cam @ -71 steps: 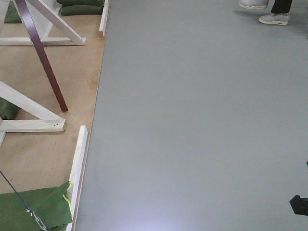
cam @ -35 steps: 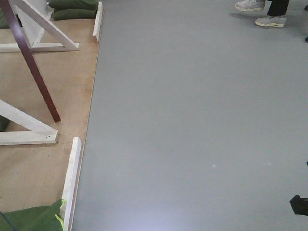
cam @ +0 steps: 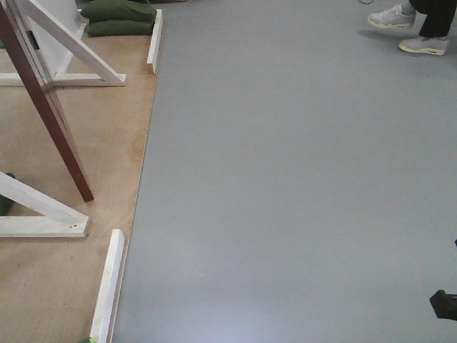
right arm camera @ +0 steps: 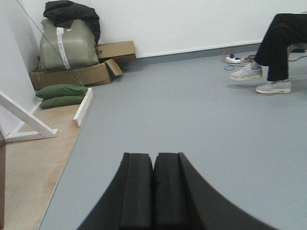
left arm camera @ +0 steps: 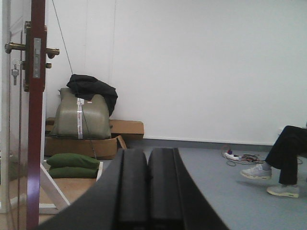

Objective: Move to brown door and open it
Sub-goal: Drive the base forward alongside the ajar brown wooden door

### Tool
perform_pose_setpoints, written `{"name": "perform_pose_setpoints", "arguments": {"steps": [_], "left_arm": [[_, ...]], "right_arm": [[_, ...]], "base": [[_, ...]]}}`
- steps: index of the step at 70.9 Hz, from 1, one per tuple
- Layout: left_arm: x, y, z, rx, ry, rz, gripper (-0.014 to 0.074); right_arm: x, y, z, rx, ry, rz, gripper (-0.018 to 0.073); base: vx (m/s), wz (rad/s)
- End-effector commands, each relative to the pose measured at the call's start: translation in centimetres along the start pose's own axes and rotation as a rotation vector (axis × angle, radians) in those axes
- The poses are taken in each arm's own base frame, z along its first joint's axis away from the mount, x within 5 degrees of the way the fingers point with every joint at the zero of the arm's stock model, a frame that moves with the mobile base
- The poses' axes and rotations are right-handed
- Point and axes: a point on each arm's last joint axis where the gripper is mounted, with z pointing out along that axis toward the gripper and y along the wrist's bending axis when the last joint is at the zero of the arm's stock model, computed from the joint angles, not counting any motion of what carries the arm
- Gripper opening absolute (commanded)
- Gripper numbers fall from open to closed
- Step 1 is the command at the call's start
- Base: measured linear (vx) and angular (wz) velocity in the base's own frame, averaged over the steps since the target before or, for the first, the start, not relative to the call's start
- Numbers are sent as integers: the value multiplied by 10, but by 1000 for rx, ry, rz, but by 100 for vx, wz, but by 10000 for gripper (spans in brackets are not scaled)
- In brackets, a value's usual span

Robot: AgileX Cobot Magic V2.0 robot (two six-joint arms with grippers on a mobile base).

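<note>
Floor [cam: 285,179] of plain grey takes up most of the front view and runs back to a white wall [left arm camera: 201,72]. On the left lies a plywood platform [cam: 64,143], its edge meeting the grey.

On that platform stands the brown door [cam: 44,107]. I see it edge-on, a dark reddish strip slanting across the front view's left side, its foot on the plywood. In my left wrist view it rises at the far left, with a silver latch plate [left arm camera: 37,57] on the edge that faces me. It is well apart from both my arms.

White wooden braces [cam: 71,43] slope beside the door, and a white rail [cam: 108,286] lies along the platform's edge.

Against the wall sit cardboard boxes [right arm camera: 76,74], an olive-grey bag [left arm camera: 79,115] on top of them and a black jacket [left arm camera: 93,88] draped over that. A seated person's legs [right arm camera: 278,43] in dark trousers and pale sneakers show at the right.

Two green sandbags [cam: 118,18] are stacked at the platform's far corner.

My left fingers [left arm camera: 133,187] are clenched together on nothing, and my right fingers [right arm camera: 139,189] likewise, both above the floor.

A brass lever handle [left arm camera: 14,47] juts from the door, with silver keys [left arm camera: 15,73] hanging just below.
</note>
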Motion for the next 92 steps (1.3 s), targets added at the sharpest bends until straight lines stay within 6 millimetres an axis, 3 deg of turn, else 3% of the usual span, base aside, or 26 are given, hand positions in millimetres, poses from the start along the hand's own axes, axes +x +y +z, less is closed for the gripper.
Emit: {"name": "perform_pose_setpoints", "arguments": {"steps": [1, 92], "left_arm": [[0, 0, -2, 12, -79, -18, 11], [0, 0, -2, 12, -79, -18, 11]], "right_arm": [[-7, 0, -1, 1, -86, -13, 0], [-7, 0, -1, 1, -86, -13, 0]], "base": [[30, 21], [40, 7]]}}
